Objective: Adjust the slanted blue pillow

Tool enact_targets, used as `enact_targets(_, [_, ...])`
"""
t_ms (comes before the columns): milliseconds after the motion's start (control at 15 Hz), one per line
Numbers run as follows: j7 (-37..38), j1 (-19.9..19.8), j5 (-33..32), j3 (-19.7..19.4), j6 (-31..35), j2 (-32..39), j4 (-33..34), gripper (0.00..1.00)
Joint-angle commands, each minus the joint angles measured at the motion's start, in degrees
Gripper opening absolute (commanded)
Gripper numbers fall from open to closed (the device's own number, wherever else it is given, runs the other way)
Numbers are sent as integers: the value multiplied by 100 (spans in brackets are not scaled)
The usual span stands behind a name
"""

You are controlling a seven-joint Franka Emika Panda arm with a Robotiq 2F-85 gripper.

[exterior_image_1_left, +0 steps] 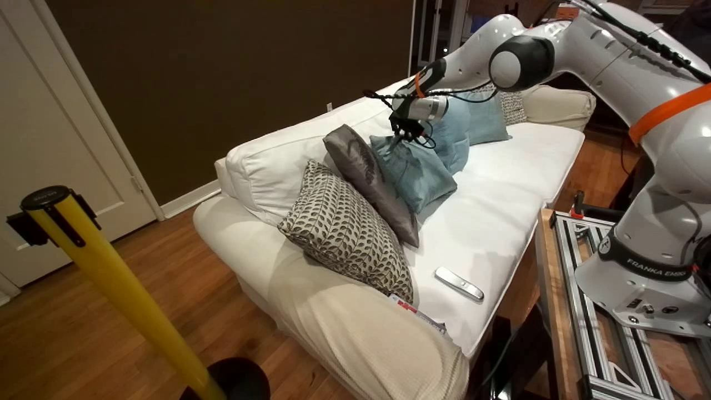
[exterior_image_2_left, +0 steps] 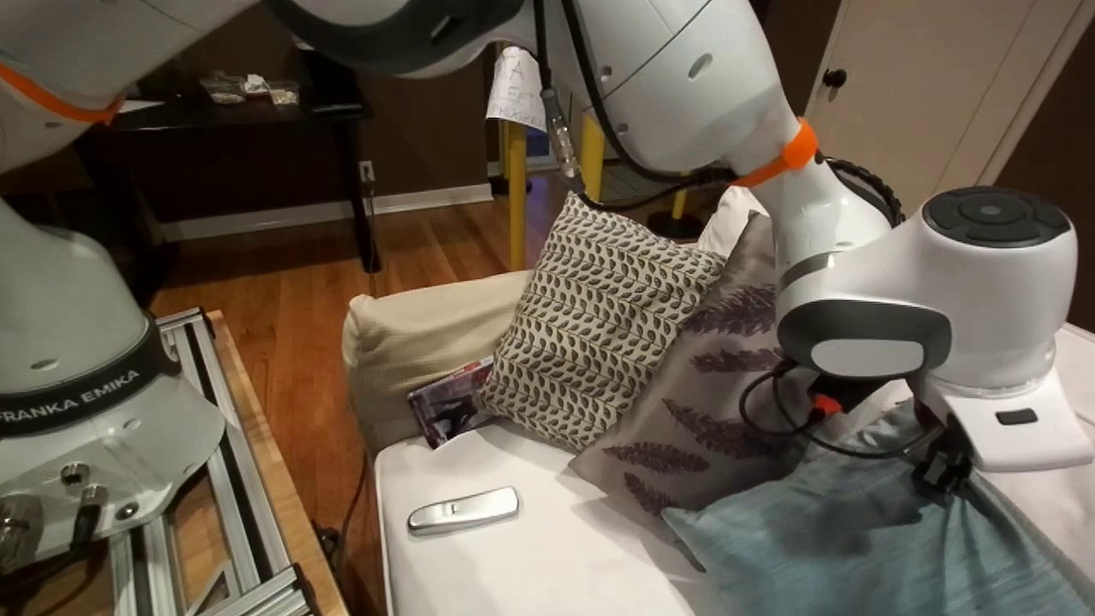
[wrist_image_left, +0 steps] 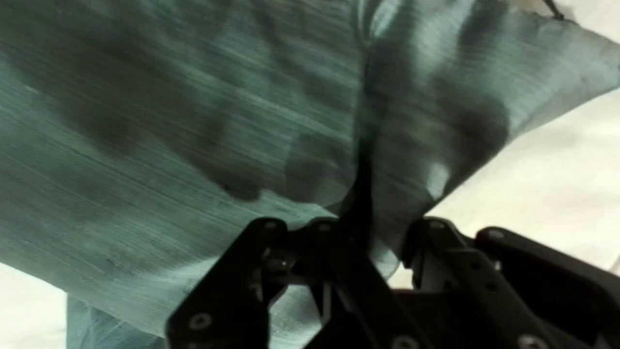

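Teal-blue fabric, finely streaked — the slanted blue pillow [exterior_image_1_left: 420,176] sits tilted on the white sofa [exterior_image_1_left: 472,233], one pointed corner up toward the backrest [exterior_image_1_left: 278,166]. Immediately beside it, a dark grey pillow [exterior_image_2_left: 736,411] with a feather print; whether the two press together, cannot tell.

End effector [wrist_image_left: 387,237] at the upper part of the slanted blue pillow. Wrist view: a fold of teal cloth runs in between the black fingers [wrist_image_left: 353,281], which are drawn together so that gathered cloth fills the narrow gap. Closed down on a pinch of pillow, then. A deep crease leads away from the grip, dark shadows on both sides of it.

Beyond, in an exterior view: a paler blue pillow [exterior_image_1_left: 452,139], farther along the sofa. At the near end, in both exterior views, a leaf-patterned pillow [exterior_image_2_left: 603,325] leans beside the grey one. A printed item [exterior_image_2_left: 453,402], partly hidden, lies between the leaf-patterned pillow and the armrest [exterior_image_2_left: 428,334].

Slim silver object [exterior_image_1_left: 460,284] flat on the sofa — well apart from the teal cloth. Robot arm [exterior_image_1_left: 627,61] reaches across from above. Yellow post [exterior_image_1_left: 122,289] stands outside the armrest.
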Motion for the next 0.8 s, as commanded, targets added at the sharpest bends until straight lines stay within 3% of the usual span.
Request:
enact_targets(0, [-1316, -513, 387, 1030, 1251, -874, -1179, 3])
enact_targets(333, [-2940, -1837, 108, 3090, 3006, -956, -1768, 3])
enact_targets(733, [-3419, -3641, -2254, 5339, 4047, 113, -1771, 3])
